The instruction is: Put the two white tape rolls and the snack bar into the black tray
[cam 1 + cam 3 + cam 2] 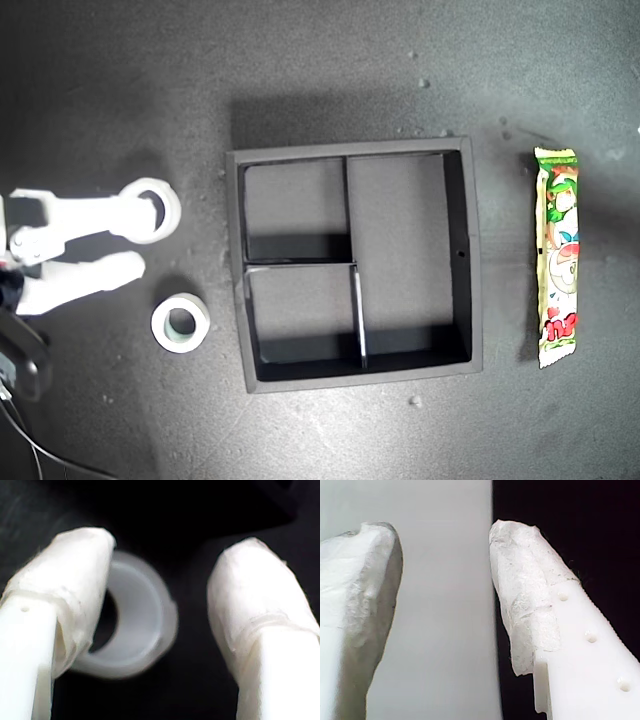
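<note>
Now my second gripper [140, 240], jaws spread at the exterior view's left, straddles the white roll [152, 210]'s wall; pinch it squarely.

Tray [460, 250] matte black; rolls white [152, 211], white w/ grey-green core [181, 324]; bar [558, 257] green/white/red cartoon.
</note>
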Controlling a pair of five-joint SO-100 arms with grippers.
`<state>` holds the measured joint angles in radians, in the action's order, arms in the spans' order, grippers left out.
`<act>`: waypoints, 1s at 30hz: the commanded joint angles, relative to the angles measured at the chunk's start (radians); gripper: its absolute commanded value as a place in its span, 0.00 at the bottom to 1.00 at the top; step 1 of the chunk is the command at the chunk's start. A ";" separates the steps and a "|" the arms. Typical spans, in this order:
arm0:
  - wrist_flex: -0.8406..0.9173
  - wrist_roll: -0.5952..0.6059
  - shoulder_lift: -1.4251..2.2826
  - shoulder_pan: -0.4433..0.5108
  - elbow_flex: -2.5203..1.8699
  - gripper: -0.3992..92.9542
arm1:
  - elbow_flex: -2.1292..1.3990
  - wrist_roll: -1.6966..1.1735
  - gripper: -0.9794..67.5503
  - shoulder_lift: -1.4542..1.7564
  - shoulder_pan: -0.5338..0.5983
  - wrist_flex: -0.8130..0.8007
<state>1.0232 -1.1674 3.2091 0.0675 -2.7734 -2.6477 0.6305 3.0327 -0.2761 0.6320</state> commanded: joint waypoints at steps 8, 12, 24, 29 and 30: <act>0.051 -0.043 -0.589 0.066 0.336 0.17 | 0.856 -0.158 0.29 -1.035 0.232 0.466; 0.040 -0.041 -0.699 0.077 0.353 0.17 | 0.908 -0.163 0.29 -1.150 0.313 0.523; -0.057 -0.009 -0.790 0.021 0.282 0.16 | 0.925 -0.112 0.31 -1.275 0.453 0.621; -0.087 0.031 -0.854 -0.006 0.298 0.17 | 0.977 -0.103 0.32 -1.382 0.480 0.637; -0.091 0.037 -0.874 -0.011 0.305 0.17 | 0.980 -0.100 0.32 -1.391 0.483 0.637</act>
<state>0.9541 -1.1520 2.3639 0.0690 -2.4958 -1.7181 0.5200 1.6552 0.1933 1.2655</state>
